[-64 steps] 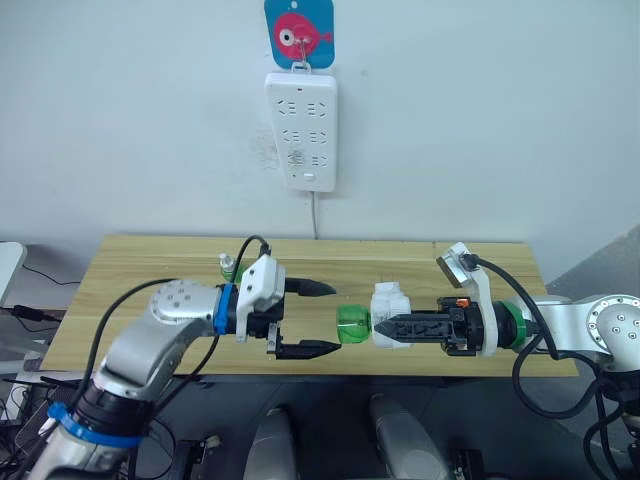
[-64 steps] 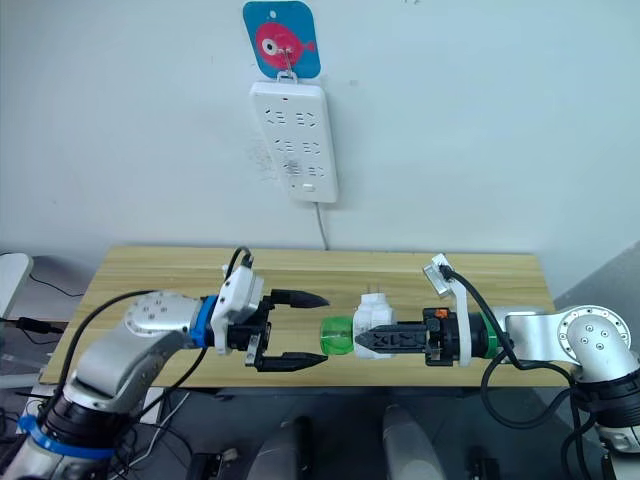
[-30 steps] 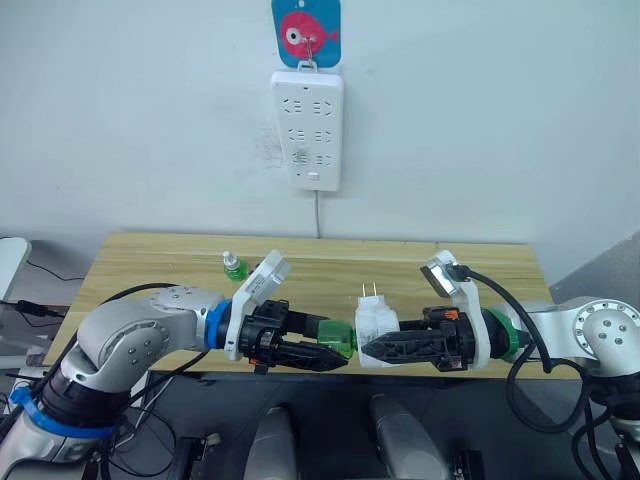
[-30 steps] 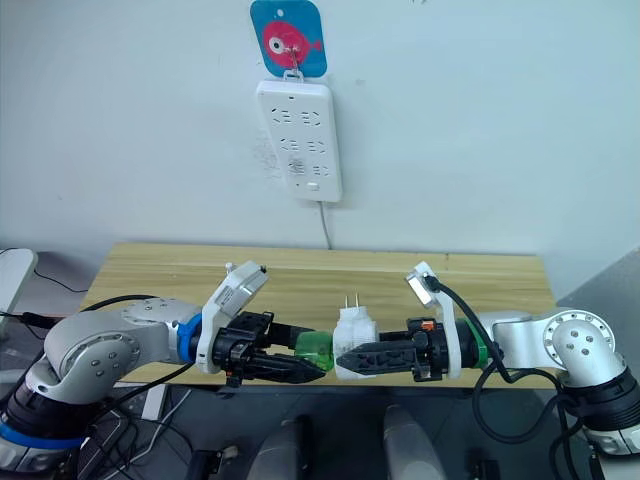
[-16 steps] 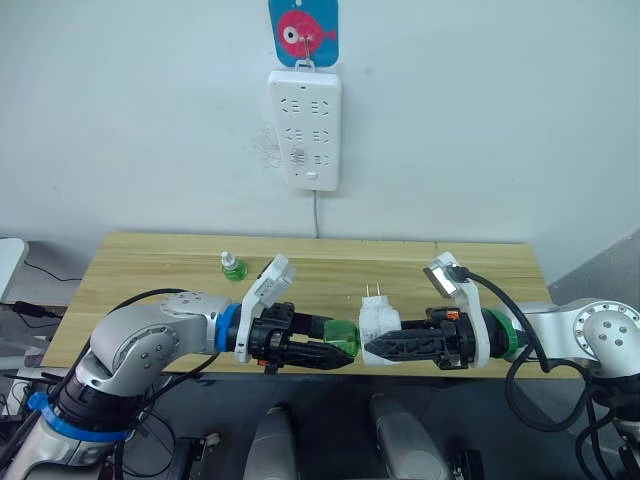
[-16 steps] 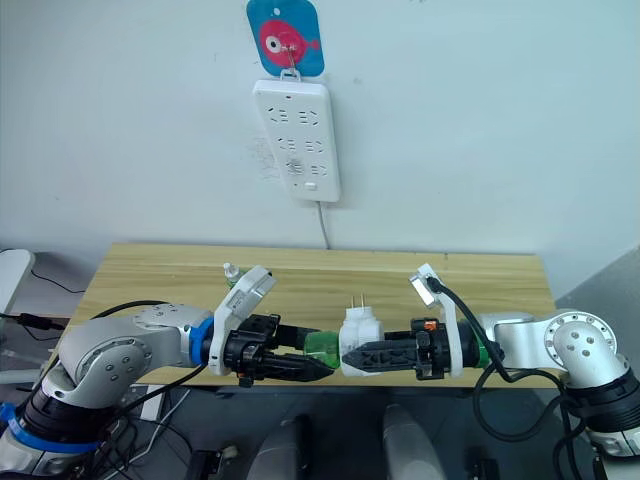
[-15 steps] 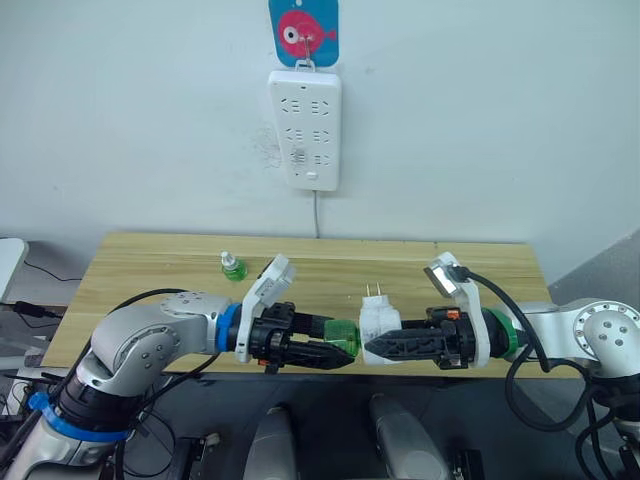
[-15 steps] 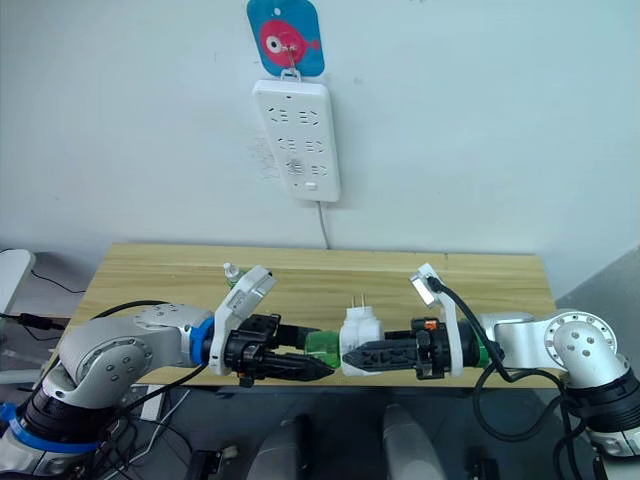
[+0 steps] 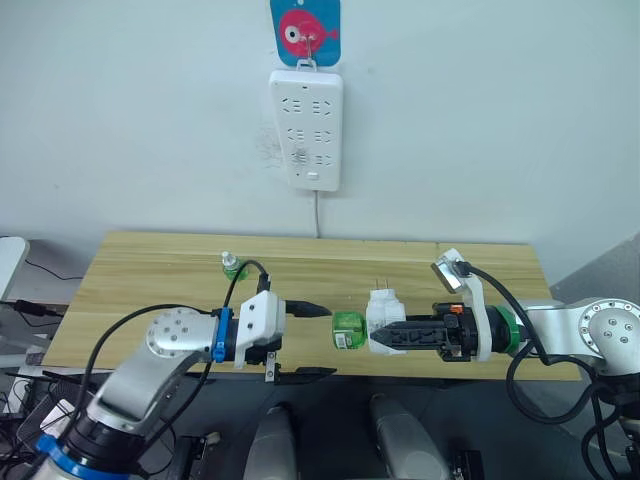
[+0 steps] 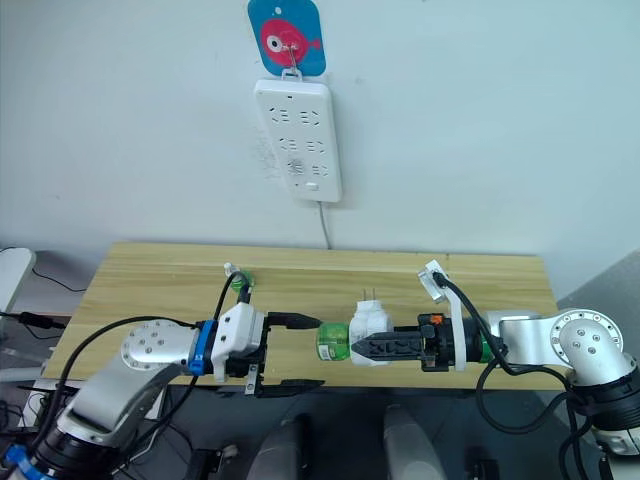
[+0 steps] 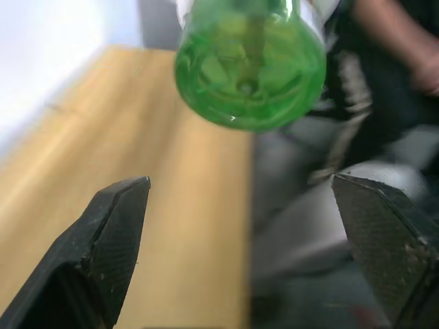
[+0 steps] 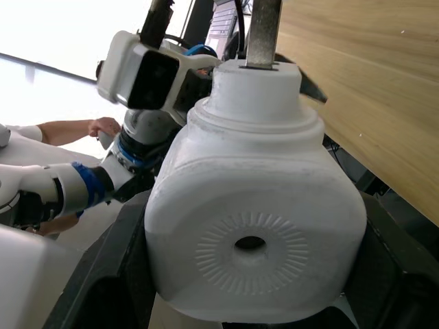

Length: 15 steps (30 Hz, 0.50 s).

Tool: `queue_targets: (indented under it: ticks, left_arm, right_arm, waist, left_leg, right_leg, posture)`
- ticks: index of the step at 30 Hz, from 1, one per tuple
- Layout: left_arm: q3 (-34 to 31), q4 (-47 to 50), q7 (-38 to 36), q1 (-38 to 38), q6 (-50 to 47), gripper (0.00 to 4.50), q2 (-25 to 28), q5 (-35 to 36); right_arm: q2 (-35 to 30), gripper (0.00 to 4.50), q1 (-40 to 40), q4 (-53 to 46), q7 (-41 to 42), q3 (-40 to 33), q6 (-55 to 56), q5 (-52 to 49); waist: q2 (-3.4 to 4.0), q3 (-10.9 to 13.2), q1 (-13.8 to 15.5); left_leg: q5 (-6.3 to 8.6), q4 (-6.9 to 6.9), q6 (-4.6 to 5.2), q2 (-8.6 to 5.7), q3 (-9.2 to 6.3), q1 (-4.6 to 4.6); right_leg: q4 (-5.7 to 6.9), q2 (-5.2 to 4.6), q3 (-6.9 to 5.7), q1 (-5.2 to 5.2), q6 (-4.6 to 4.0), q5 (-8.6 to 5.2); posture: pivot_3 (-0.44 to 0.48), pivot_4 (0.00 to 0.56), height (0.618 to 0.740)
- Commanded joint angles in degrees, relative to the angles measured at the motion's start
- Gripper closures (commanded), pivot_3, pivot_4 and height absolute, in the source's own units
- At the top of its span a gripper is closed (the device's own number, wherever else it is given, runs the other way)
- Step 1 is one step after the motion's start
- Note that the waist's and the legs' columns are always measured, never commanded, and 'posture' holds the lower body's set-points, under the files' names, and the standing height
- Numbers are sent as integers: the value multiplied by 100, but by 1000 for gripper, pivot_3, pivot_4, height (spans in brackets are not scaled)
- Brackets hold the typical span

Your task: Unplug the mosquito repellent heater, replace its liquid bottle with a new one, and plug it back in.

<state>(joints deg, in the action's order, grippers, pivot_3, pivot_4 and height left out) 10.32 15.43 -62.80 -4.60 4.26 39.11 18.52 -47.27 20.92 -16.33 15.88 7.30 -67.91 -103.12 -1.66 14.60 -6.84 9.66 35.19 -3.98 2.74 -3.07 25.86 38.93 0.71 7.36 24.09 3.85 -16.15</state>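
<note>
Bottle removal step, judged: right end effector (image 9: 388,337) is clamped on the mosquito repellent heater (image 9: 381,313), held off the front edge of the counter (image 9: 150,270), prongs up, with its liquid bottle (image 9: 348,329) sticking out sideways toward the left arm. Left end effector (image 9: 311,341) is released, jaws spread wide, one finger above and one below the bottle's line, tips just short of the green base and not touching.

To do it well: move the left end effector straight along the bottle axis until both fingers flank the green body, close on the body rather than the rounded base, then twist while the right holds the heater steady. Risk looks like slipping on smooth plastic, so go deep enough before closing. Left wrist view shows the bottle's base centred between the fingers, so alignment looks good.

Pose: both forearms roughly level and pointing at each other, along the counter's front edge. The new one (image 9: 231,265) stands near the back-left part of the counter, well apart. Power strip (image 9: 305,129) hangs on the wall above, sockets free.
</note>
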Motion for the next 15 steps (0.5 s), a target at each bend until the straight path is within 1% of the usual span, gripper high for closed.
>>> queue_targets:
  ticks: [1, 2, 4, 6, 7, 13, 15]
  left_arm:
    - [-174, -114, 89, 208, 1727, 0, -339, -377]
    - [-130, -145, 31, 273, 1983, 0, -389, -407]
    - [-118, -291, 192, 250, 2373, 0, -581, -540]
    - [-188, -445, 492, 139, 2499, 0, -798, -639]
    - [-187, -491, 524, 88, 2571, 0, -848, -642]
    - [16, -521, 315, -53, 2542, 0, -746, -471]
    - [70, -511, 215, -73, 2550, 404, -718, -377]
  right_arm:
    - [3, 1440, -7, -138, 2, -180, 58, -223]
    - [6, 1440, -14, -140, -2, -183, 60, -224]
    - [17, 1440, -14, -150, -12, -176, 63, -225]
    - [26, 1440, -13, -170, -31, -163, 67, -240]
    - [26, 1440, -18, -179, -41, -159, 67, -249]
    - [9, 1440, 1, -179, -66, -159, 45, -287]
    - [9, 1440, 10, -177, -67, -157, 44, -292]
  waist:
    - [0, 0, 25]
    - [0, 0, 33]
    - [0, 0, 38]
    - [0, 0, 38]
    - [0, 0, 37]
    - [0, 0, 26]
    - [0, 0, 25]
  left_leg:
    - [0, 0, 0, 0, 1, 1]
    - [0, 0, 0, 0, 1, 1]
    - [0, 0, 0, 0, 1, 0]
    - [0, 1, 0, 0, 1, 0]
    - [0, 3, 0, 0, 1, 0]
    - [-1, 4, 0, 0, 1, -1]
    - [0, 3, 0, 0, 0, -1]
  right_leg:
    - [0, -1, 1, 0, 0, 0]
    - [-1, -1, 1, 0, 1, 0]
    - [0, -1, 0, -1, 1, 1]
    - [1, -1, 1, -2, 2, 1]
    - [1, -1, 1, -3, 3, 1]
    - [4, 1, 1, -3, 6, 3]
    - [4, 1, 0, -2, 6, 3]
  posture:
    - [-173, 249, 736]
    - [-171, 248, 736]
    - [-170, 248, 736]
    - [-170, 248, 736]
    - [-170, 246, 736]
    - [-173, 244, 736]
    - [-174, 245, 736]
